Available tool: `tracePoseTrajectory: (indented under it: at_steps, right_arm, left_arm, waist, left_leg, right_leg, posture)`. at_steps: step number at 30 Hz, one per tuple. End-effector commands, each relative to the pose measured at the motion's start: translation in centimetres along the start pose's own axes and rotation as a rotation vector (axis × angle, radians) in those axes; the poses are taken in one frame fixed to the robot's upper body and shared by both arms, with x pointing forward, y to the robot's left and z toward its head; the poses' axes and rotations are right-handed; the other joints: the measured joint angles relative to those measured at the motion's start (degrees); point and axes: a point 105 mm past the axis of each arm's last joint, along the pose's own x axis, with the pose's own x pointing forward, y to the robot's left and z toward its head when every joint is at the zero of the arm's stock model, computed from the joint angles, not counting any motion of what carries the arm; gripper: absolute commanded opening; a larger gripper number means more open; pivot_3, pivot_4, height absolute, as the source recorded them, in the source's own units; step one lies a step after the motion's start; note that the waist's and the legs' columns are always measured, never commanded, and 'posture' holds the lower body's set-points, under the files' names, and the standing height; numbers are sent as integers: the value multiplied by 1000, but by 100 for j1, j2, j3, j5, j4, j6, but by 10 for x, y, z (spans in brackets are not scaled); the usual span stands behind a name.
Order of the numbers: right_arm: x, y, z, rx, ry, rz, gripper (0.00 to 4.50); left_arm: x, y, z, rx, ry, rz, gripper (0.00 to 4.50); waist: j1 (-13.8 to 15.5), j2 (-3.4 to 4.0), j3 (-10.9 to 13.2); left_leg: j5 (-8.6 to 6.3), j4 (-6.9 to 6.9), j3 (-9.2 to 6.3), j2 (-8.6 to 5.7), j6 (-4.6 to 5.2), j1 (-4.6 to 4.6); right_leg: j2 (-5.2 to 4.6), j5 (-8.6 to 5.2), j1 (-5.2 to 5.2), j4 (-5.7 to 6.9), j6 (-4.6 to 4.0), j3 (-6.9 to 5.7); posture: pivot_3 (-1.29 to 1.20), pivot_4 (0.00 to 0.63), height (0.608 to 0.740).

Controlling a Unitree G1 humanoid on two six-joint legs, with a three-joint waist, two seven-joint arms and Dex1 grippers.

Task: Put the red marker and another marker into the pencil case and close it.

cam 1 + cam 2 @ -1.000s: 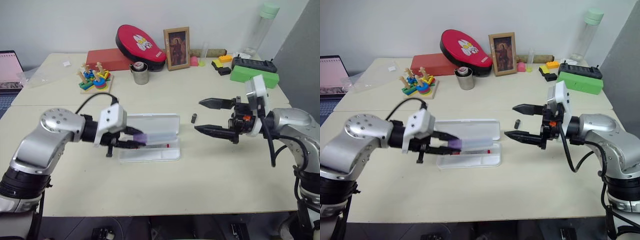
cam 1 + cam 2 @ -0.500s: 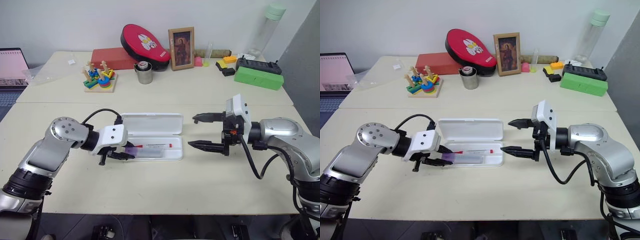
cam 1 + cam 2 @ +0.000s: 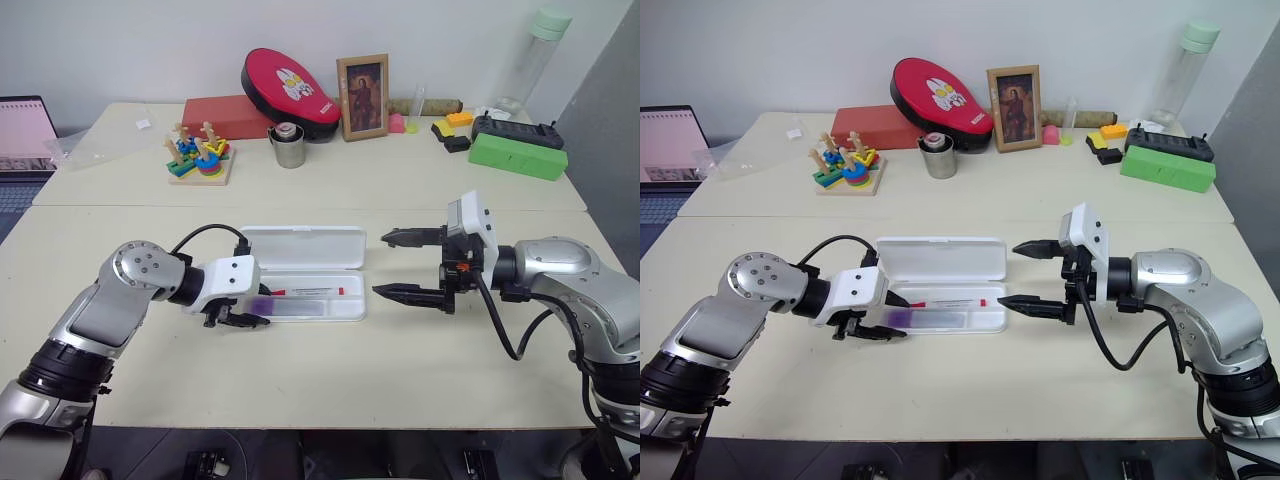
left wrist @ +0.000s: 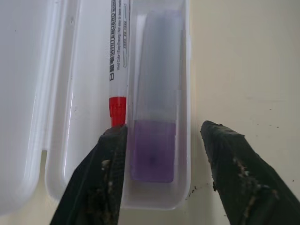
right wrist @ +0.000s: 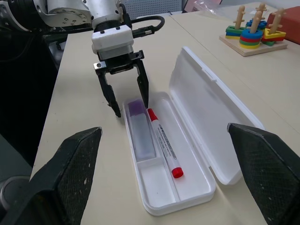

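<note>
The two head views look forward and down over the whole table (image 3: 330, 400), from its near edge to the far edge by the wall. The left wrist view hangs close over the pencil case (image 4: 70, 93) at its left end. The right wrist view looks from further off, along the table, sharing that open case and the left gripper (image 5: 125, 101)

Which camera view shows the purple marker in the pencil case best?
The left wrist view: the purple marker lies close up beside the red marker. The right wrist view shows it whole but smaller; in the eye views only its end shows.
</note>
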Motion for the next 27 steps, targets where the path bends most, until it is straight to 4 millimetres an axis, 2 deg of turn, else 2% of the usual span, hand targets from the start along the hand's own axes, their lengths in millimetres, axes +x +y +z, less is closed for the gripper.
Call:
tracePoseTrajectory:
  at_steps: [1,3,6,10,13,16,19,23,27]
  right_arm:
    - [0,2,8,-35,-30,3,4500]
    - [1,-3,8,-21,-43,-24,4500]
    - [3,-25,-2,11,-8,-149,4500]
    - [8,-59,-19,99,46,-342,4500]
    - [13,-78,-33,160,102,-458,4500]
    - [17,-104,-62,269,177,-643,4500]
    - [23,-117,-81,320,230,-751,4500]
    - [37,-121,-96,363,285,-799,4500]
    - [42,-122,-109,329,361,-838,4500]
  left_arm:
    - [-5,10,12,28,-40,52,3609]
    - [-8,16,31,8,-147,86,3985]
    - [-15,26,64,-64,-354,160,4472]
    - [-24,43,101,-189,-590,285,4472]
    - [-25,49,116,-237,-667,352,4472]
    - [-19,56,125,-281,-707,412,4472]
    - [-9,60,122,-282,-670,446,4472]
    - [-1,59,121,-285,-662,447,4472]
    - [3,61,122,-275,-660,456,4472]
  waist:
    - [3,0,0]
    - [5,-1,0]
    - [4,-3,0]
    - [0,-5,-1]
    - [-12,-4,-1]
    - [-26,-4,-2]
    - [-15,-6,-3]
    - [-11,-5,-2]
    - [-19,-4,-4]
  left_leg:
    - [0,0,0,0,0,0]
    - [0,0,0,0,0,0]
    - [0,5,-2,0,0,0]
    - [1,10,-4,0,-1,1]
    - [1,11,-8,0,-1,1]
    - [2,10,-7,0,-2,6]
    - [2,9,-7,0,-3,5]
    - [2,5,-5,-1,-2,4]
    - [2,5,-6,-1,-2,8]
  right_leg:
    - [0,0,0,0,0,0]
    - [0,0,1,0,0,-1]
    - [0,0,3,2,1,-3]
    - [0,0,5,7,1,-4]
    - [0,4,6,7,-4,-6]
    - [0,5,8,7,-6,-4]
    - [0,5,7,7,-6,-5]
    - [0,6,5,4,-6,-3]
    - [0,6,7,8,-7,-3]
  posture:
    - [0,150,740]
    - [0,150,740]
    - [0,150,740]
    - [0,150,740]
    - [0,150,740]
    - [0,150,740]
    - [0,150,740]
    - [0,150,740]
    - [0,150,740]
